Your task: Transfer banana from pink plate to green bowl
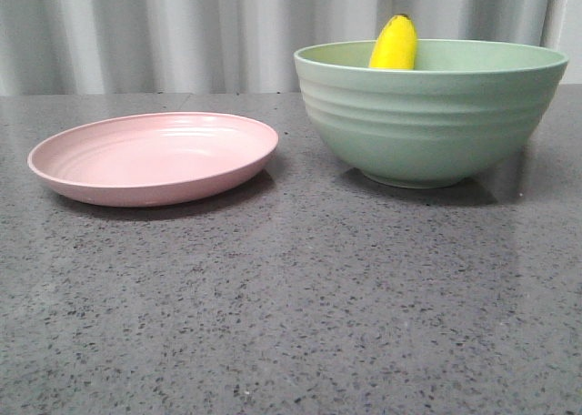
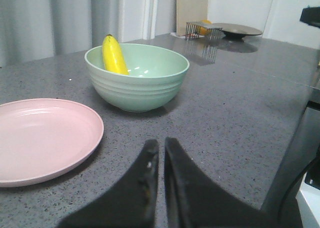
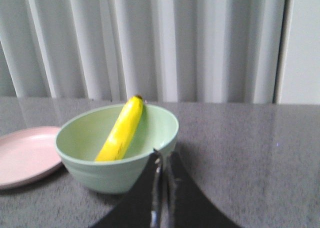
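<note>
The banana (image 1: 394,44) stands tilted inside the green bowl (image 1: 427,115), leaning on its far wall with its dark tip above the rim. It also shows in the left wrist view (image 2: 114,55) and the right wrist view (image 3: 121,130). The pink plate (image 1: 153,156) lies empty to the left of the bowl. My left gripper (image 2: 161,147) is shut and empty, above the table in front of the plate (image 2: 42,138) and bowl (image 2: 137,78). My right gripper (image 3: 163,158) is shut and empty, some way off from the bowl (image 3: 116,148), to its front right. Neither gripper shows in the front view.
The table is dark speckled grey stone (image 1: 291,324) with a pale curtain (image 1: 182,24) behind. In the left wrist view a wire rack (image 2: 202,30) and a dark dish (image 2: 241,31) stand far off, and a dark machine part (image 2: 300,163) rises near the gripper.
</note>
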You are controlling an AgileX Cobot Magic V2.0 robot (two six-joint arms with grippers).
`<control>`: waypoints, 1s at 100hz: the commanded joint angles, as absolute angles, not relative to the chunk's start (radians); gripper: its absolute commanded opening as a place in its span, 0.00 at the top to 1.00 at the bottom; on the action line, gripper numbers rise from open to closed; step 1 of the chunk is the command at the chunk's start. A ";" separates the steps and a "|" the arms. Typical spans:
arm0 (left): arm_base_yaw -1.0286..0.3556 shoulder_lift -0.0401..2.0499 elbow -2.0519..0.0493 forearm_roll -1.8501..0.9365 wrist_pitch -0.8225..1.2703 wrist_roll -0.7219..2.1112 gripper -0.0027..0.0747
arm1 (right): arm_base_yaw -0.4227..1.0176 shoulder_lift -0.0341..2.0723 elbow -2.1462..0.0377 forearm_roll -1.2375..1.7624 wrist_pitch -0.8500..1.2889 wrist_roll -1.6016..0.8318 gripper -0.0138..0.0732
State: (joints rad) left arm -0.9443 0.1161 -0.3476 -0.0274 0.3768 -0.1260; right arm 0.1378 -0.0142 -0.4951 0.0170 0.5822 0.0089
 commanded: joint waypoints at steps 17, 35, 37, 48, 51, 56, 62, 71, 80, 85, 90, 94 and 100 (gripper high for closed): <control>-0.943 0.056 -0.338 -0.035 0.277 -0.136 0.99 | 0.135 -0.020 -0.495 0.006 0.553 0.000 0.93; -0.943 0.056 -0.338 -0.035 0.277 -0.136 0.99 | 0.135 -0.020 -0.486 0.006 0.553 0.000 0.93; -0.943 0.056 -0.338 -0.035 0.277 -0.136 0.99 | 0.135 -0.020 -0.486 0.006 0.553 0.000 0.93; -0.943 0.056 -0.338 -0.035 0.277 -0.136 0.99 | 0.135 -0.020 -0.486 0.006 0.553 0.000 0.93; -0.943 0.056 -0.338 -0.035 0.277 -0.136 0.99 | 0.135 -0.020 -0.486 0.006 0.553 0.000 0.93; -0.943 0.056 -0.338 -0.035 0.277 -0.136 0.99 | 0.135 -0.020 -0.486 0.006 0.553 0.000 0.93; -0.943 0.056 -0.327 -0.032 0.269 -0.136 0.99 | 0.135 -0.020 -0.486 0.006 0.553 0.000 0.93; -0.934 0.056 -0.297 0.028 0.269 -0.136 0.99 | 0.135 -0.020 -0.486 0.006 0.553 0.000 0.93; -0.892 0.056 -0.265 0.066 0.269 -0.136 0.99 | 0.135 -0.020 -0.486 0.006 0.553 0.000 0.93; -0.852 0.056 -0.243 0.064 0.264 -0.136 0.99 | 0.135 -0.020 -0.486 0.006 0.553 0.000 0.93; -0.814 0.056 -0.222 0.056 0.250 -0.136 0.99 | 0.135 -0.020 -0.486 0.006 0.553 0.000 0.93; -0.772 0.056 -0.194 0.048 0.227 -0.136 0.99 | 0.135 -0.020 -0.486 0.006 0.553 0.000 0.93; -0.700 0.056 -0.165 0.048 0.172 -0.136 0.99 | 0.135 -0.020 -0.486 0.006 0.553 0.000 0.93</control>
State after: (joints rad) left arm -0.7791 0.0436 -0.1733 0.0521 0.3160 -0.1260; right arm 0.1378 -0.0142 -0.4651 0.0170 0.6299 0.0089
